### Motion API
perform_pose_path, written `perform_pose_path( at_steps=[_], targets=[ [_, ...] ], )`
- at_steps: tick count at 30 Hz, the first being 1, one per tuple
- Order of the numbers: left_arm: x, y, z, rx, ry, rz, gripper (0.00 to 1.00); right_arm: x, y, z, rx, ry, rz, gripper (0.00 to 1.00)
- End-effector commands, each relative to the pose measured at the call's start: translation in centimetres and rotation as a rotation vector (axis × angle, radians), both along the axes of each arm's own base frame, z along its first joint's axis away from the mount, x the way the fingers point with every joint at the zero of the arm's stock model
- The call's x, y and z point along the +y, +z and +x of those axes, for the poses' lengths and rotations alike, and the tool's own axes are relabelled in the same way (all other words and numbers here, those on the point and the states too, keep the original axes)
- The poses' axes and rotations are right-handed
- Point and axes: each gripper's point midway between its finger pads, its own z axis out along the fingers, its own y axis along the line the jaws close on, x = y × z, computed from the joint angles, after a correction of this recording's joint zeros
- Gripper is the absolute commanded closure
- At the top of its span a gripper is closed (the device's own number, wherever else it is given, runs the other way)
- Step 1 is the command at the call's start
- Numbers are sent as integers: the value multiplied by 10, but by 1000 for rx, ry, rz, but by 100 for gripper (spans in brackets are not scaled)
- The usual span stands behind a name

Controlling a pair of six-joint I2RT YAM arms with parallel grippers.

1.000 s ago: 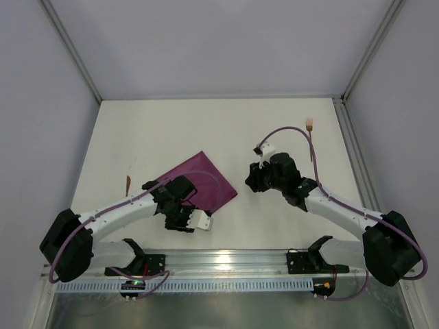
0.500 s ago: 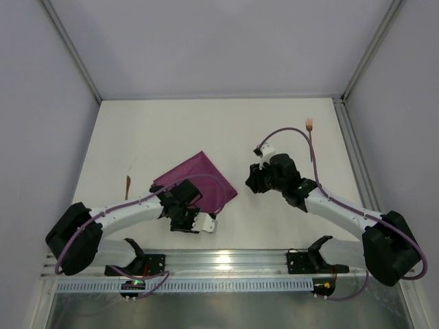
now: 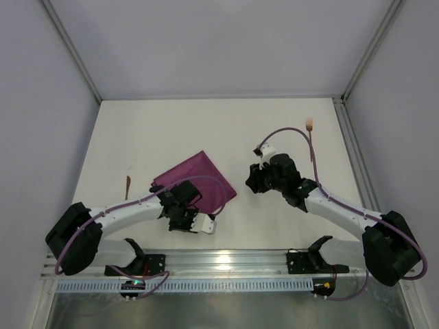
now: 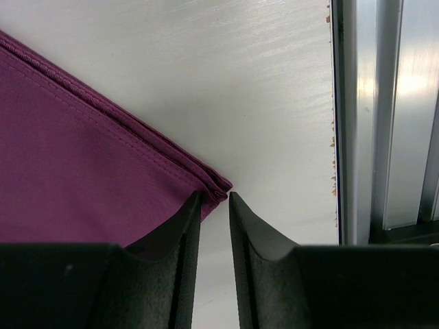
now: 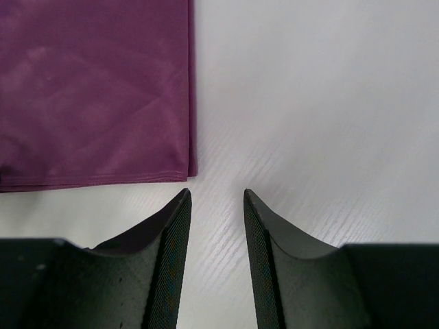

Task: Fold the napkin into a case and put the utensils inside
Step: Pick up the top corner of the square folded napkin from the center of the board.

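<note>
Left jaws stood narrowly apart with a layered corner of the folded napkin (image 4: 82,157) at their mouth, close to the rail (image 4: 384,116) along the near edge of the table (image 4: 260,82). Right jaws stood open over bare table, just beside another napkin corner.

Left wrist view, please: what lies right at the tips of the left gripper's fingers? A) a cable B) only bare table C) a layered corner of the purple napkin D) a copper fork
C: a stitched, layered corner of the napkin reaches the narrow gap between the fingers of the left gripper, with white table beyond.
</note>
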Motion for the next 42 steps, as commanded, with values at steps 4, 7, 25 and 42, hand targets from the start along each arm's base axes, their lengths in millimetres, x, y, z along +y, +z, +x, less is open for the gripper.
perform_pose_path(
  at_steps=[4,7,25,42],
  targets=[
    [-5,17,8,-48,-26,-22,75,2,14,5,-56,2,17,59],
    [-9,21,8,-44,-32,-43,75,2,14,5,-55,4,16,59],
    [-1,5,4,-20,-46,5,75,2,12,5,-53,7,2,59],
    [-2,5,10,-43,-42,7,83,2,11,5,-47,7,2,59]
  ],
)
